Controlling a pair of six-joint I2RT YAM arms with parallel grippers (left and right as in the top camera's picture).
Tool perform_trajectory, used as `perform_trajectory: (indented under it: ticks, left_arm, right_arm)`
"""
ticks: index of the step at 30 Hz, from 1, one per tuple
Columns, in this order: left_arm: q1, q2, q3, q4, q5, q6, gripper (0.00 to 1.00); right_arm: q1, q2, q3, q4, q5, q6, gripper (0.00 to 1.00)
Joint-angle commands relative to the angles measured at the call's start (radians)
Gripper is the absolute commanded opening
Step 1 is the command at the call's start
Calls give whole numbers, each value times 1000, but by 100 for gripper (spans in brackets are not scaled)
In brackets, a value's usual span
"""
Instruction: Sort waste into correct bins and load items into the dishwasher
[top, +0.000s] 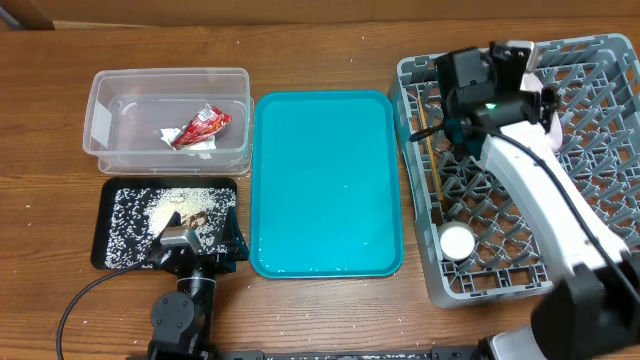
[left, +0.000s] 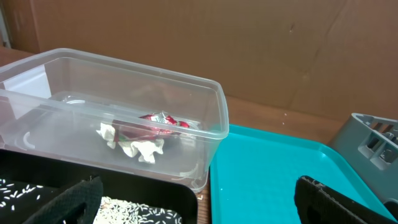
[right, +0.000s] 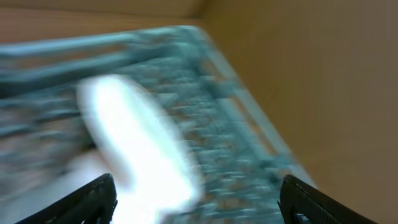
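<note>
The red snack wrapper and the white tissue lie in the clear tub; both also show in the left wrist view, wrapper and tissue. Rice scraps cover the black tray. My left gripper is open and empty, over the right part of the black tray. The chopsticks and the small white cup sit in the grey dish rack. My right gripper is open above the rack, over a blurred white dish. A pale pink plate edge shows beside the arm.
The right arm stretches across the rack from the front right. The left arm's cable loops on the table at the front left. The rack's corner shows beyond the teal tray. A cardboard wall stands behind the table.
</note>
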Motion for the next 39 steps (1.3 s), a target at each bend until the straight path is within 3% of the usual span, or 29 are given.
perform_trajectory:
  ticks: [1,6,8,11,19,22,28,34,39]
  left_arm:
    - [8,-9,-4,3,-14,-3,100]
    - [8,-9,-4,3,-14,-3,100]
    - [8,-9,-4,3,-14,-3,100]
    - [8,-9,-4,3,-14,-3,100]
    - [8,-9,-4,3,-14,-3,100]
    - [8,-9,-4,3,-14,-3,100]
    - [8,-9,-4,3,-14,-3,100]
    - [8,-9,-4,2,-14,-3,100]
    - [8,-9,-4,3,-14,-3,100]
  right_arm:
    - [61,-118,75,-23,-414,-30,87]
    - [211,-307,104,-74,-848,-34,88]
    - [257,-358,104,-70,-978,-32,100]
    - [318,-420,104,-61,-1096,-32,100]
    - [379,-478,104,-180,-1090,-32,100]
    - [362,-504,104,-168,-981,-39,100]
    - [337,-629,102,-166,-871,-164,100]
    - [138,-766,35,-97,-891,-209,100]
    - [-58,-909,-180,57,-1001,-209,100]
